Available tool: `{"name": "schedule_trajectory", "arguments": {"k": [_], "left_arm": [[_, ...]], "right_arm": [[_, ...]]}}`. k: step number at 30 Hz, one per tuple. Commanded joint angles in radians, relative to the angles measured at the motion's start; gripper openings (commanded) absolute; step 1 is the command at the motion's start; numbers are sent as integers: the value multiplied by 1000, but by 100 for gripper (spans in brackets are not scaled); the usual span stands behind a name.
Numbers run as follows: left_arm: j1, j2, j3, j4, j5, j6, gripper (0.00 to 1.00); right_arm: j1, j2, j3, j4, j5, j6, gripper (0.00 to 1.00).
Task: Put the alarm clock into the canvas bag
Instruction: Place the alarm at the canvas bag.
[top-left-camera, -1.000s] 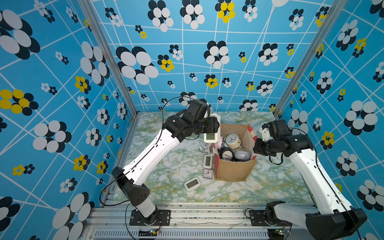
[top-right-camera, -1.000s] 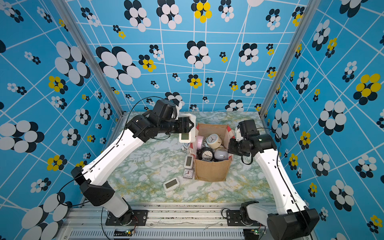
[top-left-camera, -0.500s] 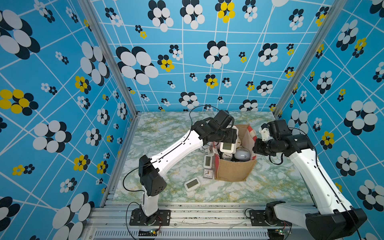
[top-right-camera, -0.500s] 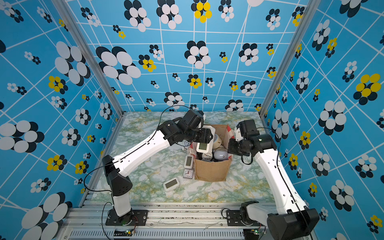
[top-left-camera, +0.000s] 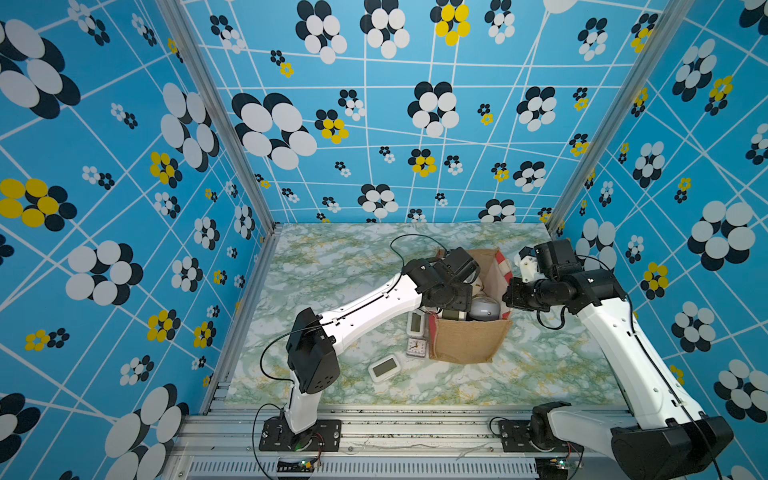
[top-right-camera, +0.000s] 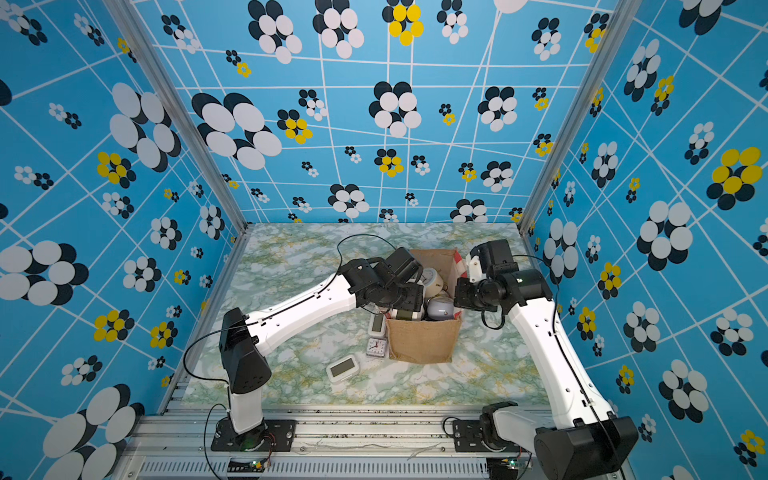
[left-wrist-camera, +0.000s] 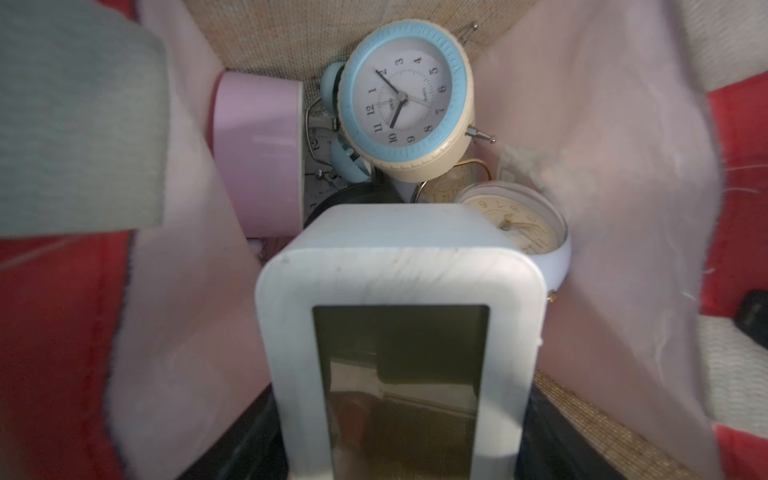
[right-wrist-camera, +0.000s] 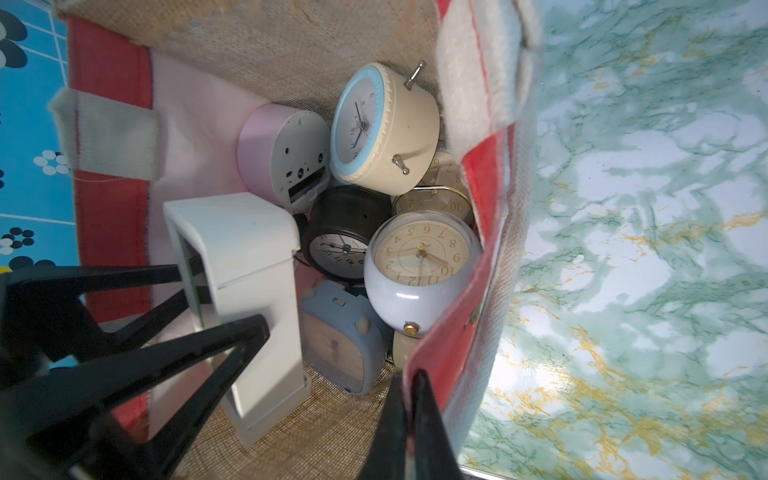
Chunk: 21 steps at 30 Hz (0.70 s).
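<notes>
I'm watching the left pincer (right-wrist-camera: 232, 307) reaching down inside the canvas bag (top-left-camera: 469, 340), its black fingers (right-wrist-camera: 124, 270) clamping a white digital alarm clock (right-wrist-camera: 245, 249) across its left and right sides. The clock is held above the pile in the bag's mouth, its lower end near the burlap front wall (I can't tell whether it's touching). The right pincer (right-wrist-camera: 409, 378) is pinching the rim of the bag's red side panel, jaws closed flat on the cloth.

The bag is sitting open on the marbled counter (top-left-camera: 332, 270), already crowded:
- a cream round clock with a pale blue bezel (right-wrist-camera: 386, 129) is lying tilted on top of the pile
- a pink round clock (right-wrist-camera: 282, 153) is showing its back, beside the cream one
- a black round clock (right-wrist-camera: 340, 237) is lying under those two
- a pale lilac globe clock with a cream dial (right-wrist-camera: 415, 266) is pressing against the red panel
- a gold-rimmed clock (right-wrist-camera: 432, 203) is peeking out behind the globe
- a blue square clock (right-wrist-camera: 340, 340) is lying on the floor of the bag

Four clocks are waiting outside, just beside the bag: a small white digital one (top-left-camera: 415, 323), a square analogue one (top-left-camera: 415, 347), a white digital one (top-left-camera: 384, 368) and one mostly hidden under the left arm.
</notes>
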Motion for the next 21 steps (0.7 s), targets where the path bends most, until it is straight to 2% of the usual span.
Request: {"name": "schedule_trajectory", "arguments": {"k": [1, 8, 10, 14, 16, 21], "left_arm": [[-9, 32, -43, -23, -9, -49, 48], [-13, 103, -30, -52, 26, -72, 57], [-15, 127, -14, -53, 43, -72, 64], [-18, 143, 25, -68, 61, -70, 89], [-20, 127, 52, -85, 52, -65, 96], [-16, 62, 124, -113, 45, -39, 99]], "right_arm": [[4, -13, -30, -15, -28, -19, 6], [4, -22, -49, -5, -34, -24, 6], [4, -23, -51, -2, -33, -25, 6], [4, -23, -56, -3, -31, -30, 6], [4, -23, -54, -6, -27, -31, 6], [4, -26, -47, -12, -18, -35, 8]]}}
